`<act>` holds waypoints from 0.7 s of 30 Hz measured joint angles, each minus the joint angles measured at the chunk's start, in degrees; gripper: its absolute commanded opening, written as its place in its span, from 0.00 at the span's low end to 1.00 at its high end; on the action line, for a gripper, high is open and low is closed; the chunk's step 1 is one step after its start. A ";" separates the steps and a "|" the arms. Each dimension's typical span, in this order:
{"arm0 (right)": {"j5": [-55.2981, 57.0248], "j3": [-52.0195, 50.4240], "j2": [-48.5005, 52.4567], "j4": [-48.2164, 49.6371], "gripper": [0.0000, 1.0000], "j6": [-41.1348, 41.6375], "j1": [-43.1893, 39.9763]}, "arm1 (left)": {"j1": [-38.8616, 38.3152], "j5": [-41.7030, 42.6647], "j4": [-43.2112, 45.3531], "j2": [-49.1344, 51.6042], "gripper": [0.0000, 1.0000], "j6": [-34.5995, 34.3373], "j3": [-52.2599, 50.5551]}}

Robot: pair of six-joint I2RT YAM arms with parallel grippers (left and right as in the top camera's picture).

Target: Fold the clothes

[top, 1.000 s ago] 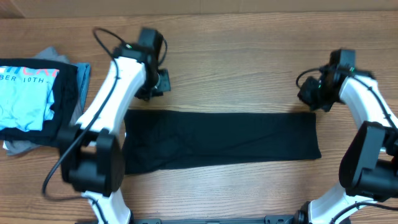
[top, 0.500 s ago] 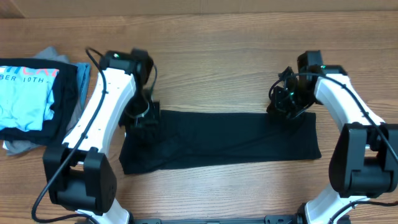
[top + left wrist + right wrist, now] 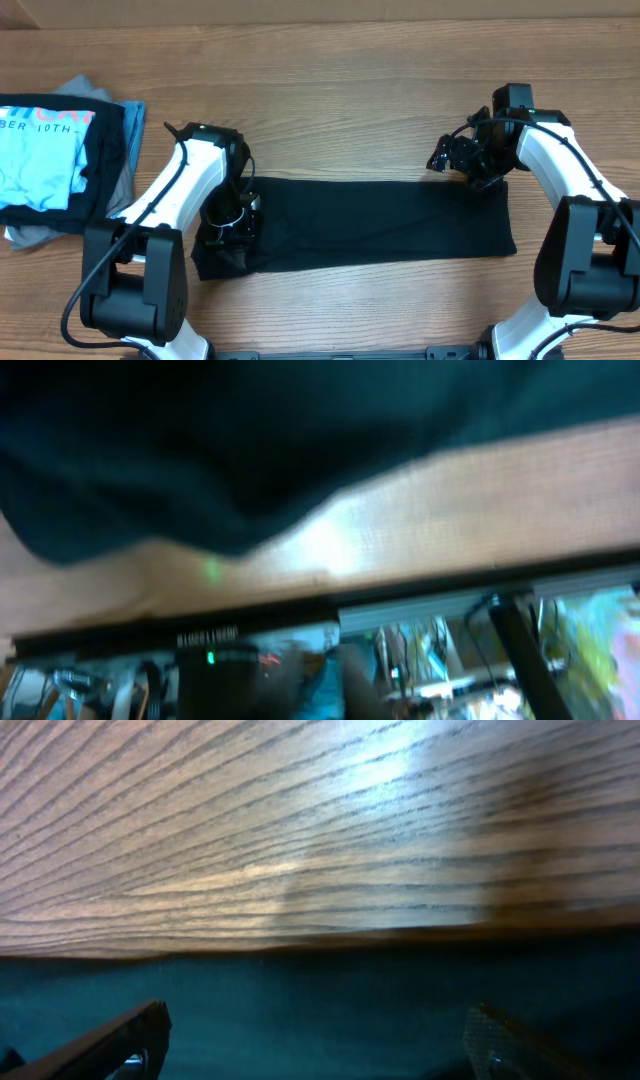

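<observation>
Black garment (image 3: 370, 225): lay flat across the middle of the table (image 3: 380, 100) as one long band, running from 9 o'clock to 3 o'clock.
Left gripper (image 3: 232, 218): hovered above the band's 9 o'clock end with its jaws together. The cloth there was bunched but not pinched, and the wrist view was blurred and hid the fingertips.
Right gripper (image 3: 462, 162): hung at the band's 1 o'clock corner, just over the far edge. Its fingers (image 3: 130, 1040) stood wide apart with nothing between them but cloth below.
Feel: judged light, limp and thin. It would sag and crease the moment it left the wood, not slippery, not fragile.
Where to hold: probably at the corners or along an edge of a short end. A pinch in the middle would only raise a tent of cloth.
Risk: a shallow bite might catch the top layer alone — the band looked doubled over, so the layers could part.
Next fold: likely one short end carried over toward the other, kept low so the cloth dragged little.
Other clothes: a light blue T-shirt (image 3: 40, 165) on a grey garment (image 3: 25, 238) sat at the table's 9 o'clock side — well apart from the band.
</observation>
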 measured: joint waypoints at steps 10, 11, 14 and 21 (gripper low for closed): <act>1.64 0.00 0.00 1.60 1.00 0.20 0.00 | 0.00 -4.35 6.40 0.00 0.04 -4.24 -1.77; 2.08 0.00 0.00 1.90 1.00 0.24 0.00 | 0.00 -4.46 7.45 0.00 0.04 -4.42 -2.21; 2.71 0.00 0.00 2.58 1.00 0.22 0.00 | 0.00 -4.63 10.32 0.00 0.05 -5.22 -3.37; 3.34 0.46 0.00 5.95 1.00 0.20 0.02 | 0.00 -5.05 12.81 0.00 0.07 -5.70 -5.75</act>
